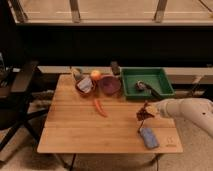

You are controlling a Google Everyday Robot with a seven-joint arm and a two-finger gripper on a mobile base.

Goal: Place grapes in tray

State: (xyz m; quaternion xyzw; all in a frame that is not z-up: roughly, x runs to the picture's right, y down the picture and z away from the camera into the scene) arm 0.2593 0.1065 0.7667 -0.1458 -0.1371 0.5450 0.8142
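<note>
Grapes (142, 114) hang pinched in the gripper (148, 112), whose fingers are closed tight on the bunch, lifting it well above the wooden table (75, 135). The white arm (187, 110) reaches in from 3 o'clock, its tip pointing toward 9 o'clock, with the dark bunch dangling at its end over the right part of the tabletop. Up at 12 o'clock from the gripper sits the green tray (147, 73), near the table's far right edge; a dark object (145, 87) lies inside it, too blurred to name. The grapes are outside the tray, near its front rim but apart from it. At 6 o'clock from the gripper a small blue item (149, 138) lies flat on the table, close below the bunch. At 9 o'clock, well apart, an orange carrot (100, 107) lies on the boards. Beyond it, toward 11 o'clock, two maroon bowls (109, 84) stand side by side left of the tray, the left one holding something pale, and a round orange fruit (95, 75) sits between and behind them.
</note>
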